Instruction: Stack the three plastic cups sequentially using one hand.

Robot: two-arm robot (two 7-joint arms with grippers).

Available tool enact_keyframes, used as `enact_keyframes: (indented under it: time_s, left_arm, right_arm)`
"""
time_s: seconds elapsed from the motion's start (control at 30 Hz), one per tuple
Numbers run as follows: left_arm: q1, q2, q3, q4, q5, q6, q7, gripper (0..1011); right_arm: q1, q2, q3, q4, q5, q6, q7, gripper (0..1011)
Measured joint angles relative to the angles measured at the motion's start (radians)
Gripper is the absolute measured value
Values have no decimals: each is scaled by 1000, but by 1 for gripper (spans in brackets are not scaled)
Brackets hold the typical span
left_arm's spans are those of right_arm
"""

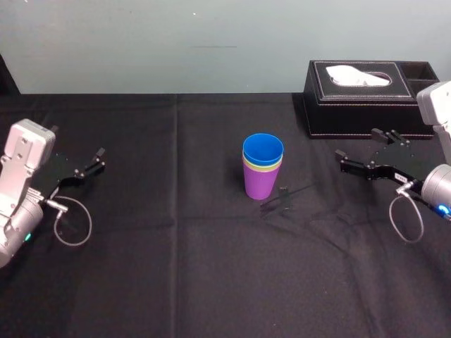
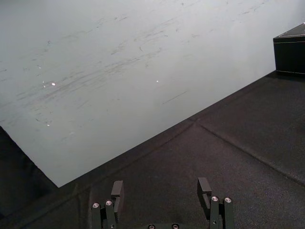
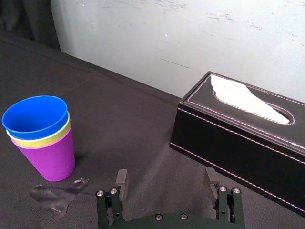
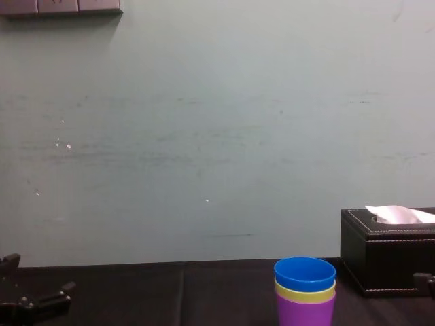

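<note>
The three plastic cups stand nested in one upright stack mid-table: the purple cup (image 1: 259,184) at the bottom, the lime cup (image 1: 262,168) showing as a thin band, the blue cup (image 1: 263,148) on top. In the right wrist view the stack (image 3: 43,143) stands off to one side, well apart from the fingers. My right gripper (image 1: 357,144) hovers open to the right of the stack, holding nothing, with its jaws (image 3: 166,179) spread wide. My left gripper (image 1: 86,166) rests open at the far left, its jaws (image 2: 160,188) also spread.
A black leather tissue box (image 1: 363,91) with white tissue stands at the back right, just behind my right gripper. A small shiny scrap (image 1: 282,194) lies on the black cloth beside the stack. A pale wall (image 4: 217,136) closes off the table's far edge.
</note>
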Motion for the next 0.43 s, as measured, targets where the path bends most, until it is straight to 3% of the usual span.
enact_keyframes:
  time_s: [0.43]
  left_arm:
    - [0,0,0,0,0,0,0,1011]
  right_arm:
    - [1,1,-1,-1,1,1,0,1003]
